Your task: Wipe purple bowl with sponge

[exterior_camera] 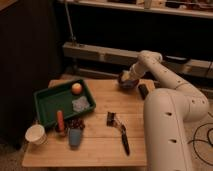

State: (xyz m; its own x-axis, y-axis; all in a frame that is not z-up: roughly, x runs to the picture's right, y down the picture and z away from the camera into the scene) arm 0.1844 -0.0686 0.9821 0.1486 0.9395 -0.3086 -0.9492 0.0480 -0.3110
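Obs., camera view. Wooden worktop in dim light. The purple bowl sits at the far right corner of the worktop. The tool is right at the bowl, over its rim on the far side; it reads as touching or just above, and I cannot tell which. Whether the tool is released or clenched I cannot tell either. The white arm bends in from the right, its bulk covering the worktop's right edge.

The sponge, pale and speckled, lies inside the green tray at the left, well apart from the bowl. A round orange fruit is in the same tray, near its far rim.

Along the front left: a white cup, an orange-red stick-shaped item at the tray's front rim, and a blue cup. A black-handled utensil lies mid-worktop. A small black object lies just right of the bowl.
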